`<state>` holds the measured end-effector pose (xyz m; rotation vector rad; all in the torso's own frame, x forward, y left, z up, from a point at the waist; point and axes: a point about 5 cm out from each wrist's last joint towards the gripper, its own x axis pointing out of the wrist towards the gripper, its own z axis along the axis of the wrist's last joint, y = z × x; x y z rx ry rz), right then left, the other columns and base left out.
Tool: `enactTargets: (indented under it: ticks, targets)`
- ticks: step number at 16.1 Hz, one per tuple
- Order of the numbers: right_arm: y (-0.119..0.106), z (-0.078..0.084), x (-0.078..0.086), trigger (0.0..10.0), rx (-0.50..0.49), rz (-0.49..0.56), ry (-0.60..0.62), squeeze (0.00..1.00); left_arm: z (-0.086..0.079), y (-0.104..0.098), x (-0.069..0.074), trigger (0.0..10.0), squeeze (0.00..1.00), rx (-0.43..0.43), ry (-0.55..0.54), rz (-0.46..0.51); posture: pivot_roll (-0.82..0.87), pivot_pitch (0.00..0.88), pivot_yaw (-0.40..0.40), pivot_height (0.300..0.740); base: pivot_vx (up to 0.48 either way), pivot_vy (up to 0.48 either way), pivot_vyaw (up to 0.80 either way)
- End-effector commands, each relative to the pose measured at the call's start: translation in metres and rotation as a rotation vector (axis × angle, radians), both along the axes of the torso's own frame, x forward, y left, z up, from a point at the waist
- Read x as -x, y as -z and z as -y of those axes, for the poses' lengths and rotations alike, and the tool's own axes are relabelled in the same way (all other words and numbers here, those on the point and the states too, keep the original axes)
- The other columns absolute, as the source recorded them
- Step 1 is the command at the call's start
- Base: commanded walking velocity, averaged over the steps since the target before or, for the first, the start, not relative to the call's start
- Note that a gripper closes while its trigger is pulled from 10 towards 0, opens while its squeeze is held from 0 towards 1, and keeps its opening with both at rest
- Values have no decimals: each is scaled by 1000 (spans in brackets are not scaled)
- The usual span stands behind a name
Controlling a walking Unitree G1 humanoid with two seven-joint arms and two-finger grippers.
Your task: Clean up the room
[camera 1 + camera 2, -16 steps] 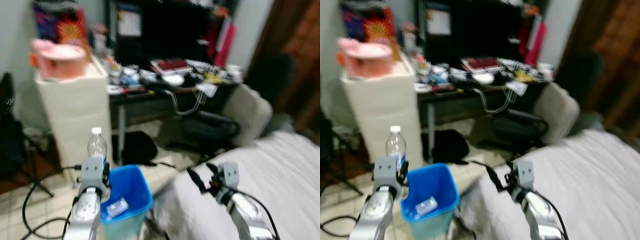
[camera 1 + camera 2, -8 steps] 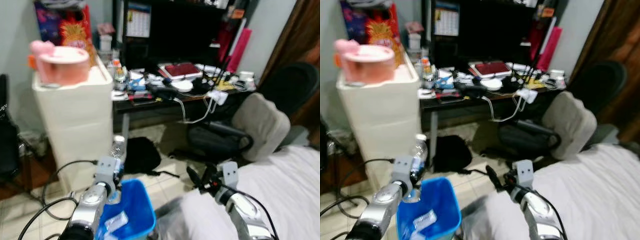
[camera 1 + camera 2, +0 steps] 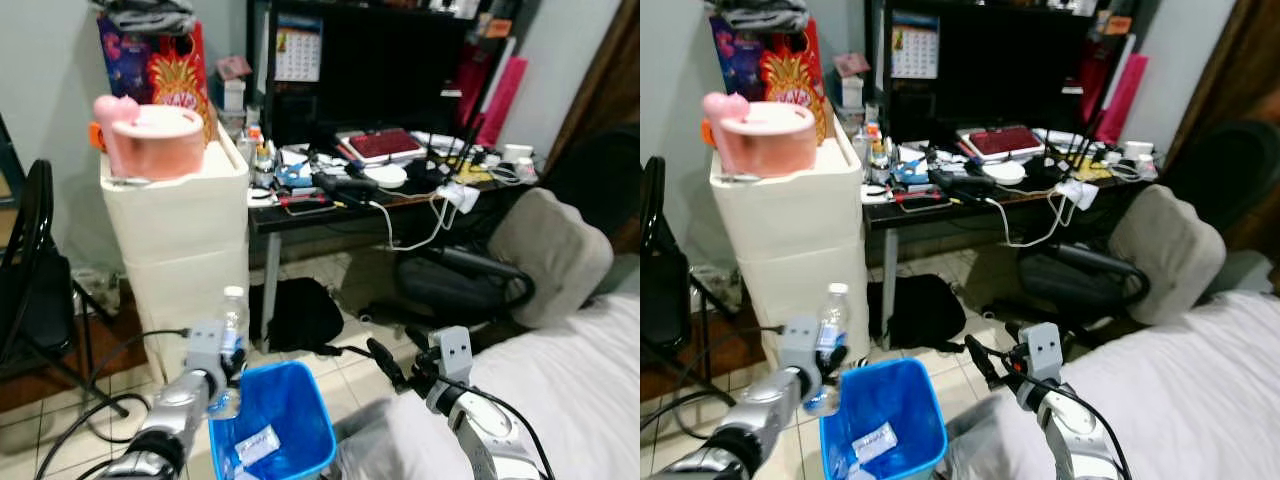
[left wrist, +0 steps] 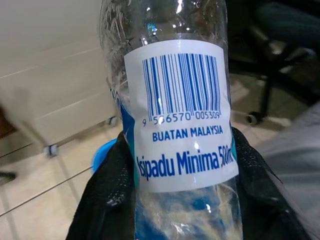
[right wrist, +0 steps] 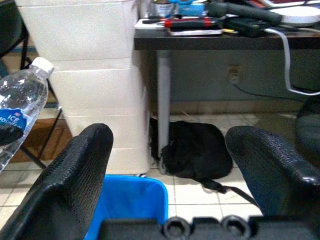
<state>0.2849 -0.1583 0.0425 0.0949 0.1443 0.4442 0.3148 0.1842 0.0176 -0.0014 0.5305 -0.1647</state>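
A white-covered bed (image 3: 580,370) takes up the robot's right side, with a black and beige office chair (image 3: 520,265) beyond it. A cluttered dark desk (image 3: 370,185) stands against the far wall, a black monitor (image 3: 375,65) on it, and a white drawer unit (image 3: 185,250) with a pink container (image 3: 155,140) on top stands just beside the desk. A black bag (image 3: 295,312) lies on the tiled floor under the desk. A blue bin (image 3: 272,422) sits near the bed's corner, with a crumpled wrapper (image 3: 260,443) inside. The left gripper (image 3: 222,368) has its 2 fingers clamped around a clear plastic water bottle (image 4: 180,120), held upright at the bin's left rim. The right gripper (image 3: 400,358) hangs over the bed's edge, fingers (image 5: 70,175) spread wide, holding nothing.
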Motion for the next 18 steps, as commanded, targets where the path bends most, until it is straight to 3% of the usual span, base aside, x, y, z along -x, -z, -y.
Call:
enactTargets:
  ticks: [1,2,3,9,10,11,13,14,16,18]
  targets:
    - [-3,9,1,10000,20,11,21,0,9,-17,-15,10000,0,5,38,68,61,0,-121,740,0,0,0]
    - [-3,10,1,10000,21,11,20,0,10,-17,-15,10000,0,3,40,65,57,0,-121,740,0,0,0]
    - [-3,10,2,10000,23,10,20,0,10,-16,-15,10000,1000,0,35,58,53,0,-120,740,0,0,0]
    - [-3,14,6,10000,39,4,14,0,12,-18,-17,10000,1000,15,42,73,40,0,-132,740,0,0,0]
    - [-4,14,6,10000,43,5,12,0,10,-21,-19,10000,294,28,35,94,42,0,-130,740,0,0,0]
    - [-5,15,5,10000,46,13,18,0,6,-26,-20,10000,0,10,54,137,45,0,-116,740,0,0,0]
    - [-9,20,5,10000,37,40,60,0,-2,-40,-17,10000,0,-3,117,323,56,0,-99,740,0,0,0]
    - [-10,21,5,10000,37,44,70,0,-3,-42,-15,10000,0,-4,128,356,56,0,-99,740,0,0,0]
    - [-16,35,11,10000,40,111,200,0,9,-67,22,10000,0,-13,202,587,112,0,-102,740,0,0,0]
    - [-12,31,20,10000,37,105,194,0,28,-77,47,10000,0,-2,214,647,126,0,-107,740,0,0,0]
